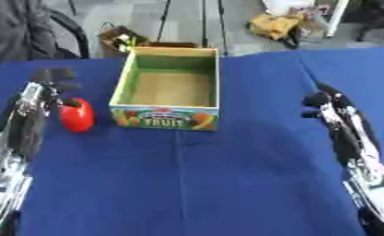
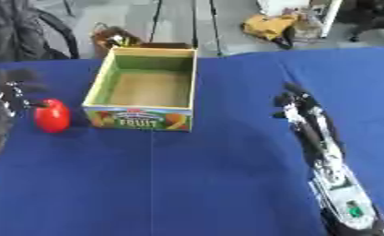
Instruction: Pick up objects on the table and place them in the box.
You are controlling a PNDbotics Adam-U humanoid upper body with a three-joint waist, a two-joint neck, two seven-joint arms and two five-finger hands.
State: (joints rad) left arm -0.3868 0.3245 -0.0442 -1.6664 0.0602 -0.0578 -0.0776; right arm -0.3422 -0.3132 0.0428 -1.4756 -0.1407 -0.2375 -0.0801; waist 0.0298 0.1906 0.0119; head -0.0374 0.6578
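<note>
Tablecloth [image 1: 227, 184], blue, under box [image 1: 169, 83]

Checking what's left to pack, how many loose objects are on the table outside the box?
1: a red object on the blue table, left of the box, beside the left hand.

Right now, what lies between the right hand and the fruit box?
Only bare blue tablecloth lies between the right hand and the fruit box; both eye views show that.
</note>
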